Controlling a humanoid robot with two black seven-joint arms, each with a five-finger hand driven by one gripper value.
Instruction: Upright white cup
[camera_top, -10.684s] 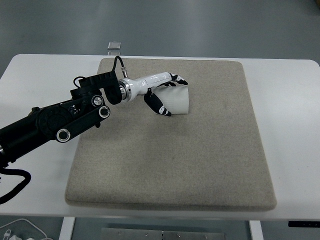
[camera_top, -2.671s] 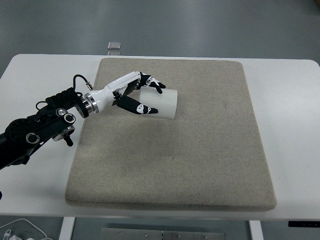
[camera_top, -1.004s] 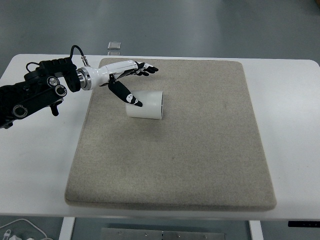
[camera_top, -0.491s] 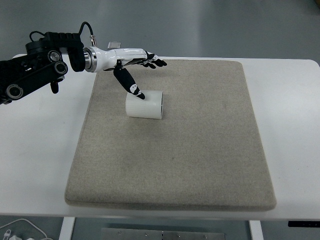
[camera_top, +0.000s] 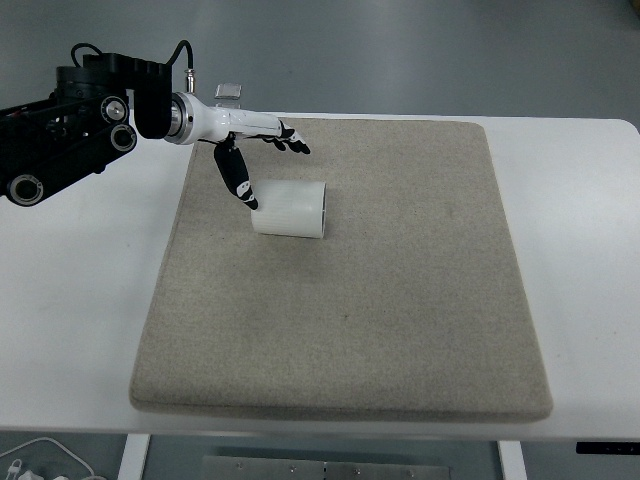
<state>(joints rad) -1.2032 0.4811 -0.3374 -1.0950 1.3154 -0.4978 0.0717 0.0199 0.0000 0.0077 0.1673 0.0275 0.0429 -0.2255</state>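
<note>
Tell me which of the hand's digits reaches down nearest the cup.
The thumb of the left hand: it alone angles down, its tip at the left end of the white cup, which lies on its side. The other fingers stretch out flat above the mat.

White cup (camera_top: 290, 209): smooth, matt plastic-looking. Mat (camera_top: 340, 300) under it: coarse beige felt-like cloth. Table (camera_top: 580, 250) around mat: smooth white, slight sheen. Left hand (camera_top: 245, 150): glossy white/black shell
</note>
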